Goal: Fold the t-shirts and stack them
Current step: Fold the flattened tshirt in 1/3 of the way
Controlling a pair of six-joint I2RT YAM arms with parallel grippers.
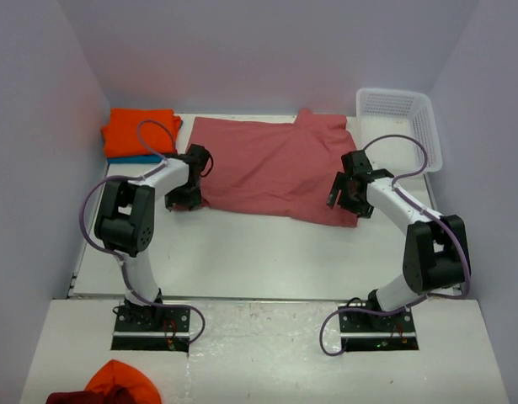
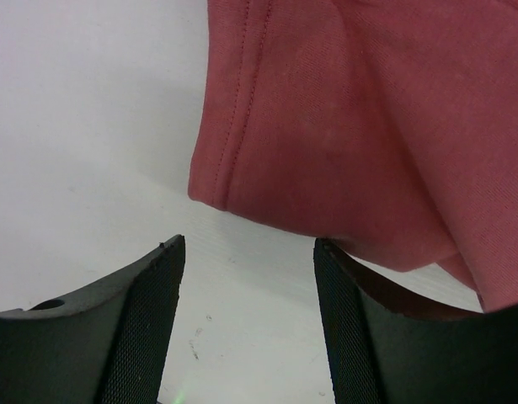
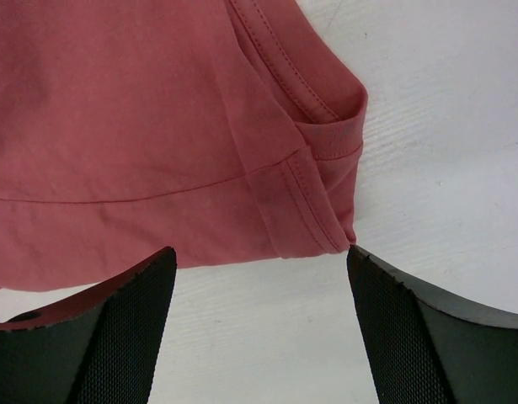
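A salmon-red t-shirt lies spread flat across the back middle of the table. At the back left a folded orange t-shirt rests on a teal-blue t-shirt, of which only an edge shows. My left gripper hovers open at the red shirt's near left corner; in the left wrist view the hemmed corner lies just beyond the gripper, with nothing between its fingers. My right gripper stands open at the near right corner, its hem just ahead of the empty gripper.
A white lattice basket stands at the back right corner. White walls enclose the table on three sides. On the lower ledge, near the left arm's base, lies a heap of orange and dark red cloth.
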